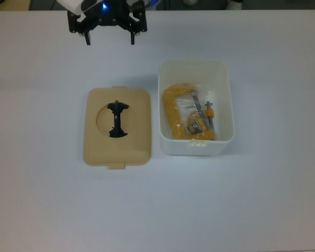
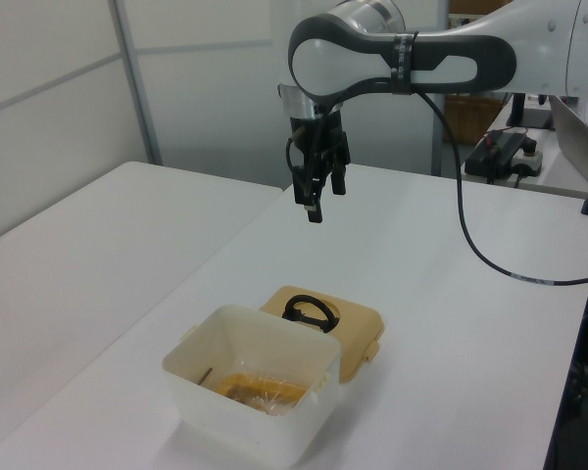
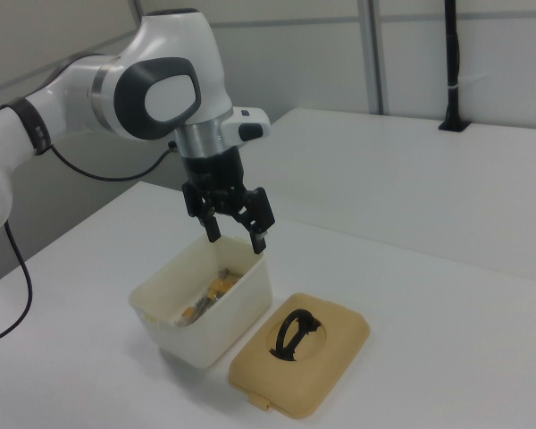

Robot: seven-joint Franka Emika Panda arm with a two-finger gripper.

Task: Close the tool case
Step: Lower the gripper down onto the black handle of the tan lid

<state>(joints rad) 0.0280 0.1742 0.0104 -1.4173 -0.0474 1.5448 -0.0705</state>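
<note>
Lying flat on the desk (image 1: pixel 42 199) just beside the white tub (image 1: pixel 223 94), handle up for grasping, the tan lid (image 1: pixel 139 105) leaves the tub uncovered, while the hand (image 1: pixel 109 38) hovers spread and empty, well apart.

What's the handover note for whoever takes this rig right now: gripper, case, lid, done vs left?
Gripper: open, empty, hanging above the table away from both parts.
White tub: open, upright, yellow C-clamp inside.
Tan lid: flat on the table beside the tub, on the top view's left, black handle facing up.
Done: nothing yet.
Left: grasp the lid, set it on the tub, press it shut.
</note>
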